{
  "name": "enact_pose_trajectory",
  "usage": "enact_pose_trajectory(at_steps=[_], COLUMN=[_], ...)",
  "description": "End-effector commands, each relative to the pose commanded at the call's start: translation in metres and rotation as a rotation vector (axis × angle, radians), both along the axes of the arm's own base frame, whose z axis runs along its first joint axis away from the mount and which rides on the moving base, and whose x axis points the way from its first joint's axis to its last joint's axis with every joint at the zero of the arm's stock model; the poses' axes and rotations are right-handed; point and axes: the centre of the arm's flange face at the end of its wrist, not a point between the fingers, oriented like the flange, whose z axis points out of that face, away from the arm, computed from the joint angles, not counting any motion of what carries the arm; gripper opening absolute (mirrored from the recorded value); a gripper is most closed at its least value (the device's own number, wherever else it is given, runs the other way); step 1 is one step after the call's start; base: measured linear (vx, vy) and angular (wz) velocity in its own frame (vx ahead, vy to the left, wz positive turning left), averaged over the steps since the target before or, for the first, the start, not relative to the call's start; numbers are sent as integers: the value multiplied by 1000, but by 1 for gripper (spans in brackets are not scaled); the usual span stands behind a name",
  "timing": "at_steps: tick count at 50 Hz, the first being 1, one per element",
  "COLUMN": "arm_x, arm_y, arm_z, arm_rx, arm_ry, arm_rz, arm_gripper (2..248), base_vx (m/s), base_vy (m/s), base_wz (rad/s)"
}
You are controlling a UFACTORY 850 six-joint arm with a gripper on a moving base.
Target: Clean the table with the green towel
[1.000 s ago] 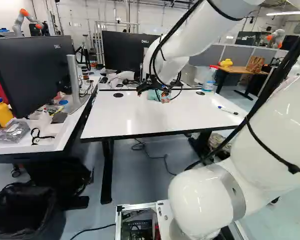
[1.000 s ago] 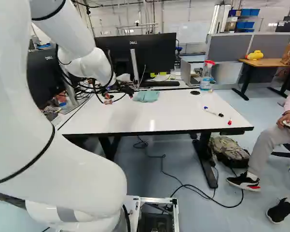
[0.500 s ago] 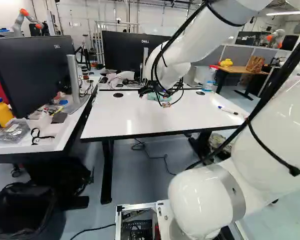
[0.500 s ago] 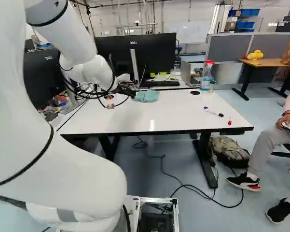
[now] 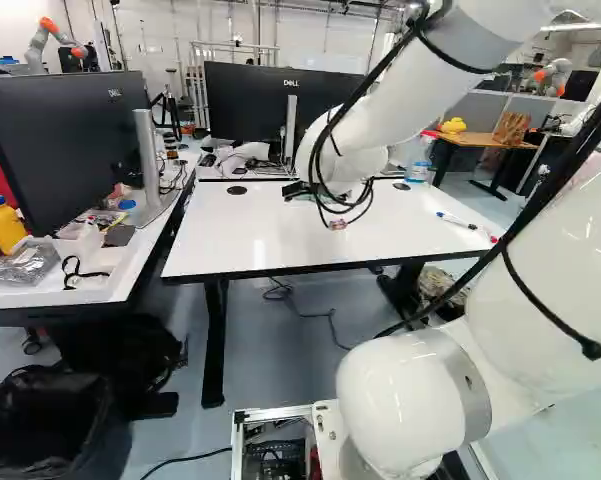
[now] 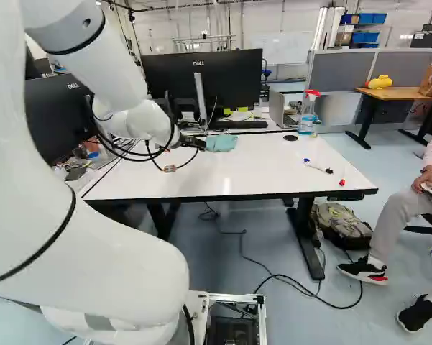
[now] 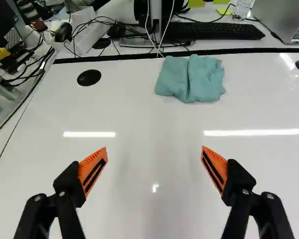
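Our gripper (image 7: 154,149), fingers spread wide above white table (image 7: 134,112), short of green towel (image 7: 190,79) bunched at far edge. Pickup stage, we judge; next we must advance, lower, pinch.

The arm (image 5: 380,160) is glossy white, all fat rounded tubes; a grey band (image 5: 470,375) circles its lowest joint (image 5: 390,400); thin black straps (image 6: 73,49) ring it; black cables (image 5: 560,172) run alongside; the gripper (image 6: 195,143) is black, with ribbed, wedge-shaped orange pads (image 7: 88,168) and small silvery screws (image 7: 270,196).
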Motion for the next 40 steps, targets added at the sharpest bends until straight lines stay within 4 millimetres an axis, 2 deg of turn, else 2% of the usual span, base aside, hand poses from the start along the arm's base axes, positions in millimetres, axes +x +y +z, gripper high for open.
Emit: enact_pose_trajectory(at_steps=[40], arm_x=[-58], arm_y=[-23], arm_z=[-58], arm_rx=[-24], arm_ry=[-198], arm_rz=[-33], arm_gripper=[247], base_vx=[0], base_vy=[0], base_wz=[0])
